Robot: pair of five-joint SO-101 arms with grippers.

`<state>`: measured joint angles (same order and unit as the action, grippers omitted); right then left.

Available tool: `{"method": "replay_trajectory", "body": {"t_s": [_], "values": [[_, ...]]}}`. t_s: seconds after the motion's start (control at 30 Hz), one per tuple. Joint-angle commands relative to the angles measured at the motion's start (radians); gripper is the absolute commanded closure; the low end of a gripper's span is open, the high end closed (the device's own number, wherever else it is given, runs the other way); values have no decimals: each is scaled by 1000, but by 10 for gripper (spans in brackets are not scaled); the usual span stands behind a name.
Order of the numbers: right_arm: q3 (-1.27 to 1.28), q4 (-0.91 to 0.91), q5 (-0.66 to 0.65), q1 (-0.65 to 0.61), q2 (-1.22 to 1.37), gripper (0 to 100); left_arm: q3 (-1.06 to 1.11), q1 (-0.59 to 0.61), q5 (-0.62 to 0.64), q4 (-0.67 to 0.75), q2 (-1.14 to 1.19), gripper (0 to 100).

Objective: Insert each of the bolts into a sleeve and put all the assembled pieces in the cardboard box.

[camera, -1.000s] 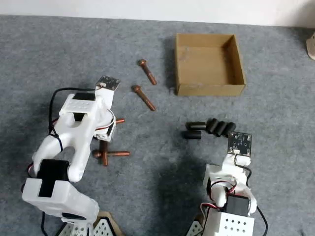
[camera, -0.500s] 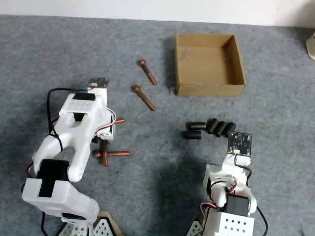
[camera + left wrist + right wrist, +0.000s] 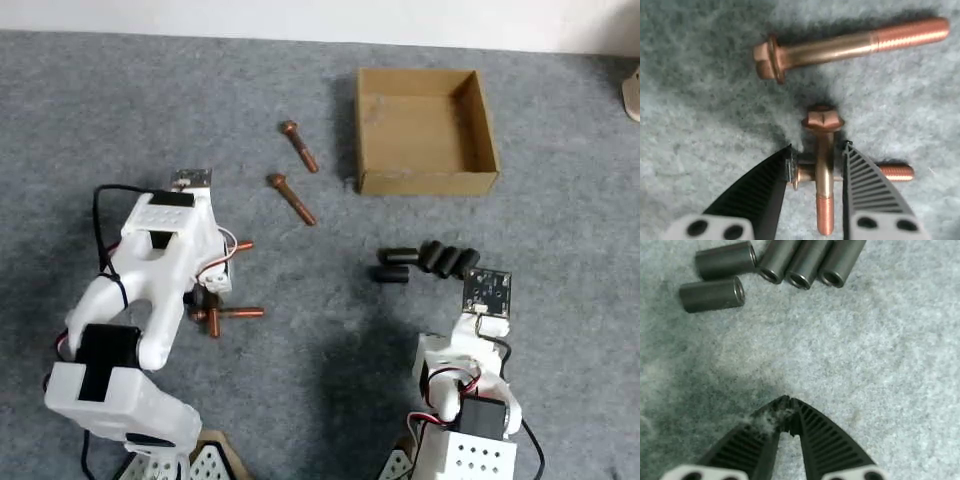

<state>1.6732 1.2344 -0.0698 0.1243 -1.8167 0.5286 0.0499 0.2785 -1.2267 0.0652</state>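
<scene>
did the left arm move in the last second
Yes: in the high view the left arm has swung left, farther from the cardboard box.

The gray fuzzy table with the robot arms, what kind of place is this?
Probably a robot training bench or lab: two white arms stand on a gray mat, with copper bolts, black sleeves and a cardboard box laid out for practice.

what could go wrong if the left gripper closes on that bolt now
1. The left gripper straddles a bolt lying across a second bolt, whose head sits beside one finger. Closing may pinch both or kick the lower one away.
2. Three sleeves lie packed side by side ahead of the shut right gripper, so its fingers may find little room to take one.
</scene>
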Motion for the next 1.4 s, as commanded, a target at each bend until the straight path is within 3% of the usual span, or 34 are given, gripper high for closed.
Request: {"method": "replay_trajectory", "body": {"t_s": [0.0,0.17,0.3,0.37,0.5,0.73,0.93,1.17,1.37], "values": [[157,1,-5,4,-8,994,-2,-53,28,38,-48,839],[157,-7,-6,2,-8,994,-10,-131,21,35,-47,843],[157,-7,-8,-2,-8,994,-5,-185,20,43,-47,991],[157,-8,-8,-2,-8,994,-4,-185,20,37,-47,974],[157,-10,-8,2,-8,994,4,-133,25,40,-47,996],[157,-239,-18,28,-8,994,8,-13,23,38,-47,993],[157,-430,-245,42,-8,989,10,16,20,43,-45,993],[157,-446,-259,-8,2,988,71,12,20,155,-47,993],[139,-398,-348,-53,2,988,82,10,23,180,-47,993]]}}
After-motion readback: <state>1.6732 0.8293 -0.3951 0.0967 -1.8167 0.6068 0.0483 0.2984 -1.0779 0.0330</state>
